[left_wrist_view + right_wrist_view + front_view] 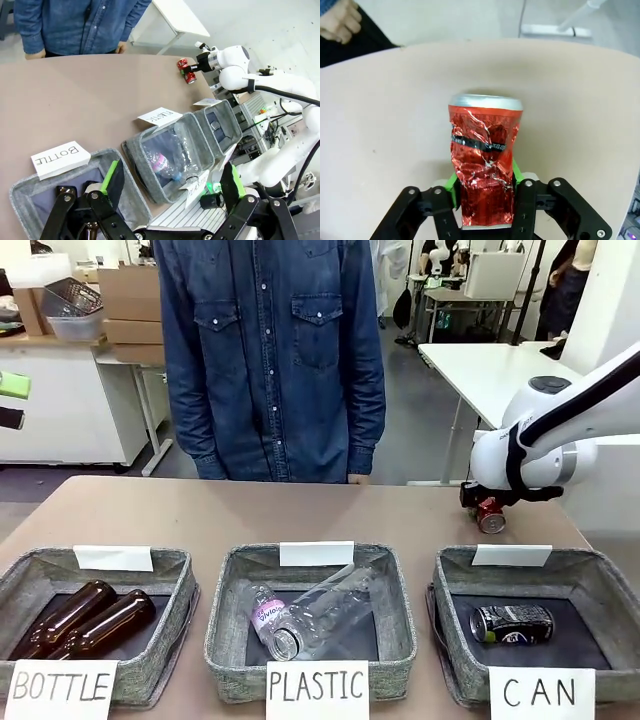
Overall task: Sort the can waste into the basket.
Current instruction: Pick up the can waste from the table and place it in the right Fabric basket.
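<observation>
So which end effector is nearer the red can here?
The right. The right end effector is closed around the crumpled red can at the table's far right, behind the CAN basket. The left end effector hangs open above the BOTTLE basket, well away.

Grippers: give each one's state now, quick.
Left gripper: open, holding nothing.
Right gripper: shut on the crumpled red metal can with a silver top.

Three cameras on one table
Front view faces the person across the brown table (300, 510); left wrist view looks from high, near left toward the far right; right wrist view sits close on the crumpled red metal can (484, 155), shared by all
</observation>
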Available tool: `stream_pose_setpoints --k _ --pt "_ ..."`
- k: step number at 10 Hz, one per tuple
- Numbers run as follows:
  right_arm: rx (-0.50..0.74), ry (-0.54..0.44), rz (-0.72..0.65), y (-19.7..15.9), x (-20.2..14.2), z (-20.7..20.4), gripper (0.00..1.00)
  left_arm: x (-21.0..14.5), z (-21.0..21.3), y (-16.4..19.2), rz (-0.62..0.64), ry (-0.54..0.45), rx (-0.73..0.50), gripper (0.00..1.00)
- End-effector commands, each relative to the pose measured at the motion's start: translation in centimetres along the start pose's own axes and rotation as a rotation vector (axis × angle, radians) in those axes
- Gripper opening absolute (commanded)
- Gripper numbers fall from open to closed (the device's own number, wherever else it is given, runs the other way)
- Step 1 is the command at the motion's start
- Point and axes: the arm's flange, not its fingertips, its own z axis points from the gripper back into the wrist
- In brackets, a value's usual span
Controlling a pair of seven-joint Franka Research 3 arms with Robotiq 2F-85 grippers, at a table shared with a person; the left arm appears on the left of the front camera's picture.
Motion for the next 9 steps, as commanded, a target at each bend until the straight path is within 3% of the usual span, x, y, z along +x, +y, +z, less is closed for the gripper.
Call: stream_pose_setpoints --k 1,7,9 --pt "-0.014 0.013 -0.010 0.4 0.0 0.3 0.00 0.1 0.0 0.0 -0.011 -0.011 -0.022 1.00" --pt "0.000 -0.025 0.032 -1.2 -0.5 3.8 0.00 0.1 0.0 0.0 -0.011 -0.011 -0.022 1.00" --pt "0.065 -0.003 0.109 -2.0 -2.4 9.2 0.00 0.1 0.0 0.0 -0.011 -0.011 -0.022 1.00"
